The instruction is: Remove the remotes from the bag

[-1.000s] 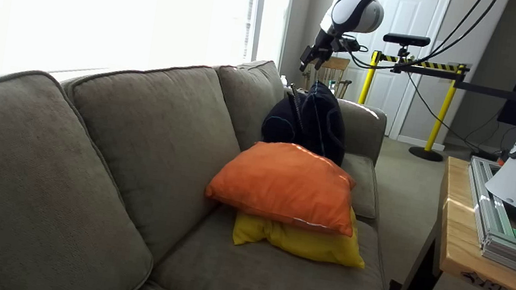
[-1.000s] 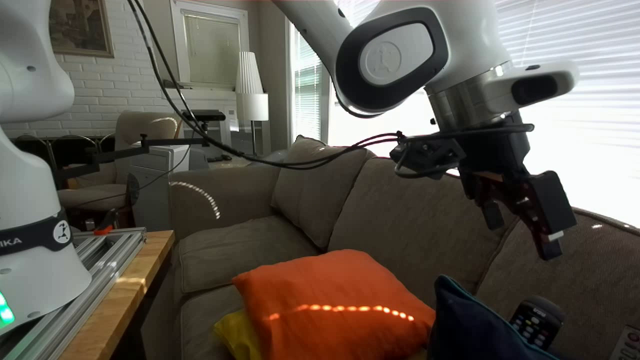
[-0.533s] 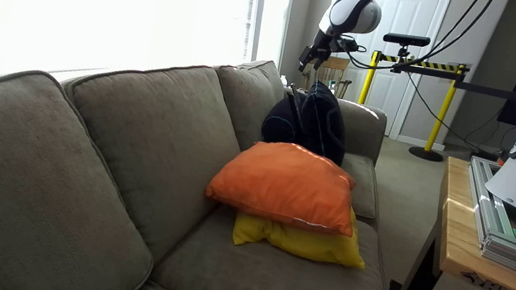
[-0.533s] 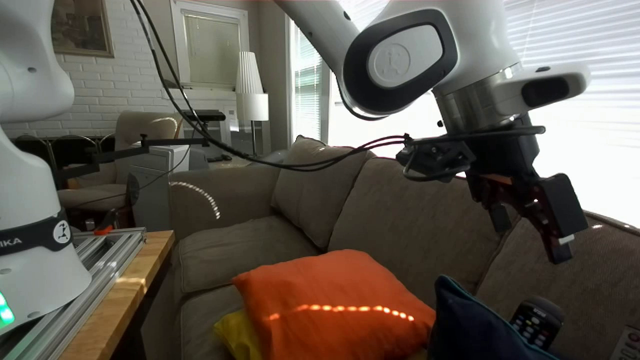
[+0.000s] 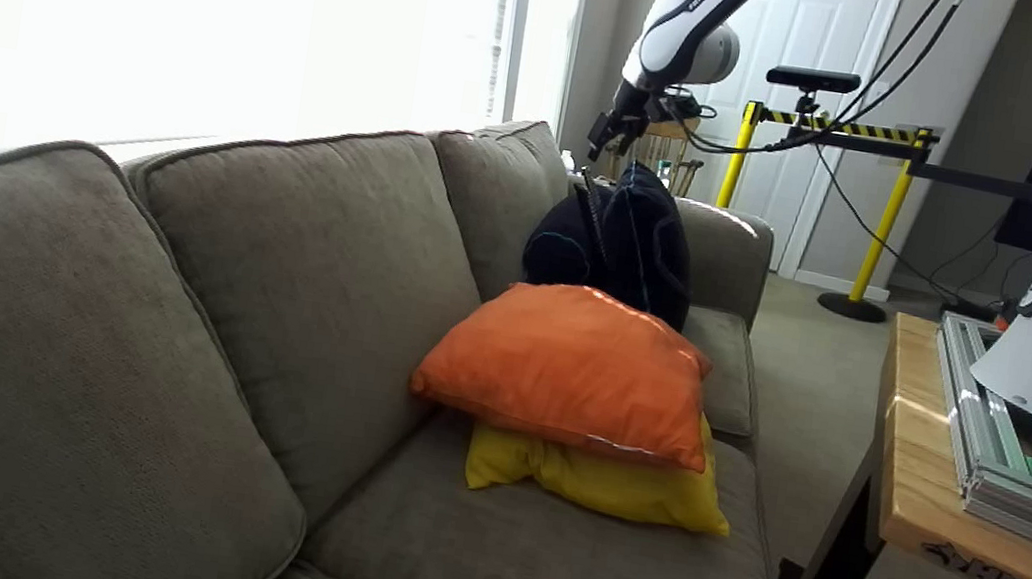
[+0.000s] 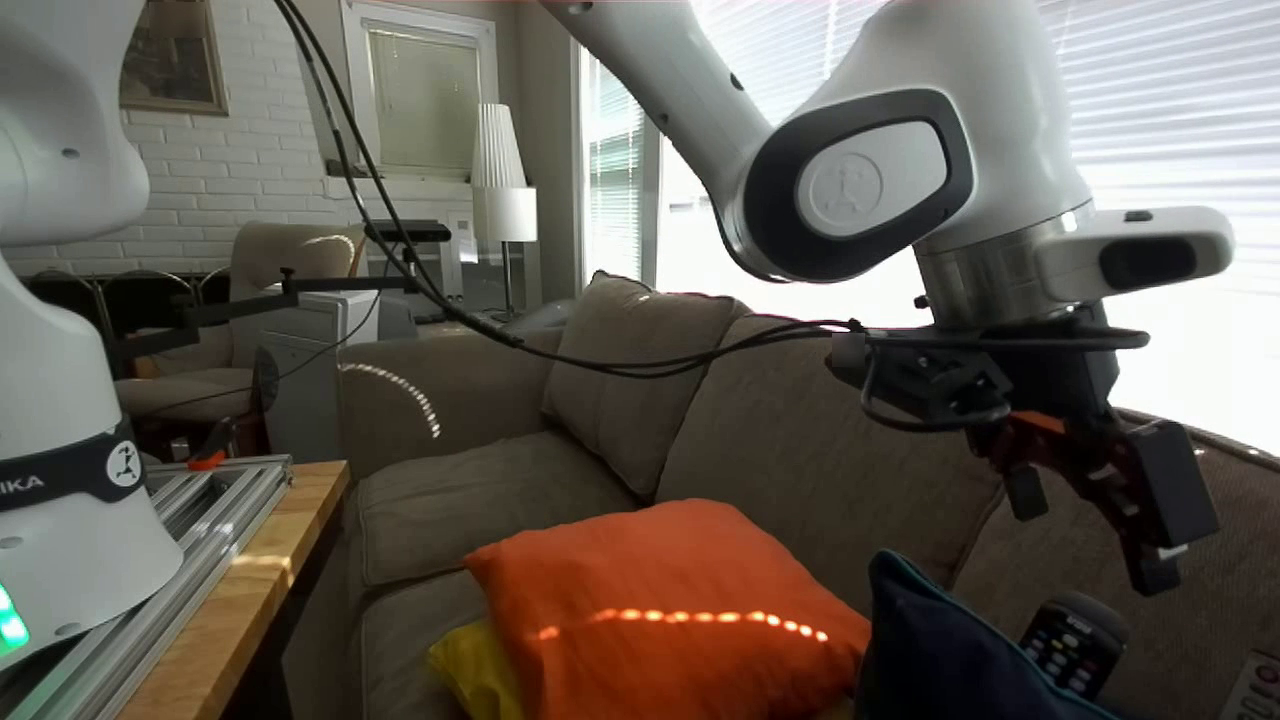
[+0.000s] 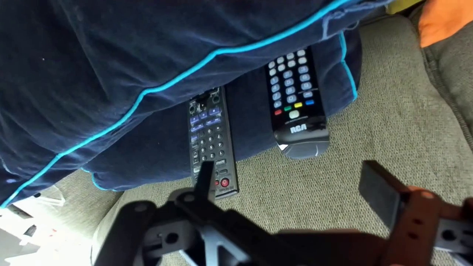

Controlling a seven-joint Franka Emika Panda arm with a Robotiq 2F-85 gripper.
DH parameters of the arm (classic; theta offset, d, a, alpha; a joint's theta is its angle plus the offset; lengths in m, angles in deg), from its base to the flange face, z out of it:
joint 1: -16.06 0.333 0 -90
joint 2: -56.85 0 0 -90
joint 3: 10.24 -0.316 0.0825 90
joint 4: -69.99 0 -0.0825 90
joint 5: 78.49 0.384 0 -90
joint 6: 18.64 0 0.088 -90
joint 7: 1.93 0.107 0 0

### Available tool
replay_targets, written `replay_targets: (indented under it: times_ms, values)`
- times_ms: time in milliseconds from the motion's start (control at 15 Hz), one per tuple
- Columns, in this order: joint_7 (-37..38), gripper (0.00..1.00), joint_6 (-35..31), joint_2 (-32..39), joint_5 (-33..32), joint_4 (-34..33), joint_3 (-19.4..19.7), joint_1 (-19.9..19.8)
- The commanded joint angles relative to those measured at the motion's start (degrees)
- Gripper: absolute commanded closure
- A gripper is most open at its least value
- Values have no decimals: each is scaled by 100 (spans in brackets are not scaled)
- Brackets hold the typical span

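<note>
The dark navy bag (image 7: 111,66) with light-blue piping lies slumped on the couch; it also shows in both exterior views (image 5: 649,243) (image 6: 935,655). Two dark remotes stick out of its opening, their inner ends hidden by the fabric. The black RCA remote (image 7: 299,120) also shows in an exterior view (image 6: 1075,645). The greyish slim remote (image 7: 212,140) partly shows at the edge of an exterior view (image 6: 1255,690). My gripper (image 7: 288,173) is open and empty above the remotes' outer ends (image 6: 1095,540) (image 5: 608,149). One finger overlaps the greyish remote in the wrist view; contact cannot be told.
An orange pillow (image 5: 566,367) lies on a yellow pillow (image 5: 600,478) beside the bag. The couch backrest (image 5: 305,280) rises behind them. A wooden table (image 5: 915,467) carries the robot base. Cables (image 6: 620,370) hang from the arm.
My gripper has moved down towards the bag and remotes, sliding slightly left in one exterior view and right in another. It stays open. The bag, remotes and pillows have not moved.
</note>
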Motion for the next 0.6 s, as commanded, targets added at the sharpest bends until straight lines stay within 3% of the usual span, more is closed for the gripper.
replay_targets:
  times_ms: [0,267,533]
  values:
    - [-211,0,483,470,20,-699,-175,-136]
    - [-824,0,852,793,104,-1154,-603,-395]
    - [-1090,0,868,1092,-93,-1527,-534,-348]
